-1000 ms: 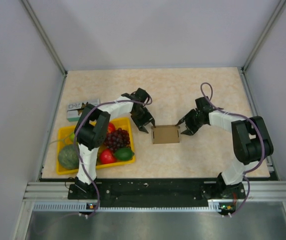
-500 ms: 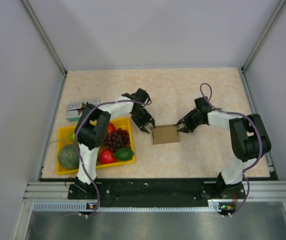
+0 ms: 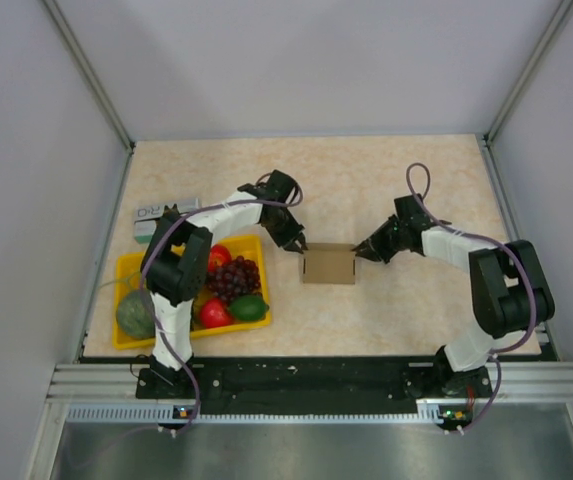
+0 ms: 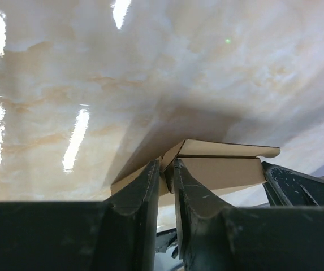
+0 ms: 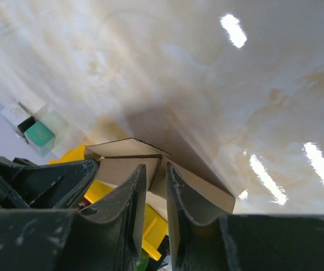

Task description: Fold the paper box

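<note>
The paper box (image 3: 329, 265) stood just right of the yellow tray (image 3: 251, 241), its long axis running from my left pincer (image 3: 300, 247) to my right pincer (image 3: 358, 250). Each was closed to a slit on an end wall, left on the tray side, both equally near.

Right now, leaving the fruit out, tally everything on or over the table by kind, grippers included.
paper box: 1
printed carton: 1
yellow tray: 1
gripper, left and right: 2
Total: 5
</note>
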### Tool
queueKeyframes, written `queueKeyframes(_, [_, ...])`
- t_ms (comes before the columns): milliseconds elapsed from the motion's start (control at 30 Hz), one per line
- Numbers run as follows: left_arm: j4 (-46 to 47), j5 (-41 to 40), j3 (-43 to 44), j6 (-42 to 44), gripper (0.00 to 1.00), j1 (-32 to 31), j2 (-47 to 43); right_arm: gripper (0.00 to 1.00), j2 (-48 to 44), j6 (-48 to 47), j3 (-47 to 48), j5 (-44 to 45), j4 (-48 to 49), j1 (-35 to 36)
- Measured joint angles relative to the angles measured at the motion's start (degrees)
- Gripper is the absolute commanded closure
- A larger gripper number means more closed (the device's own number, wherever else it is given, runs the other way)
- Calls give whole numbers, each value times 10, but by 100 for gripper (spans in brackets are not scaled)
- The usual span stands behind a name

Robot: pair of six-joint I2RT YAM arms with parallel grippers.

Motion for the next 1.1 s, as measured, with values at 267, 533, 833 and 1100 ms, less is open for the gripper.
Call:
queueKeyframes(267, [99,-42,-29,82,73,-12,-80,90,-63,-43,-5,21,49,0])
queueKeyframes(533, [210,-99,-78,172,73,-42,-127,89,-105,-90,-59,51,122,13])
queueKeyframes(833, [346,-153,-182,244,75,-71,-141,87,-201,-155,-117,144,177,68])
queueKeyframes(1100, [455,-174,-281,264,75,-95,-196,88,-253,-206,-176,149,282,78])
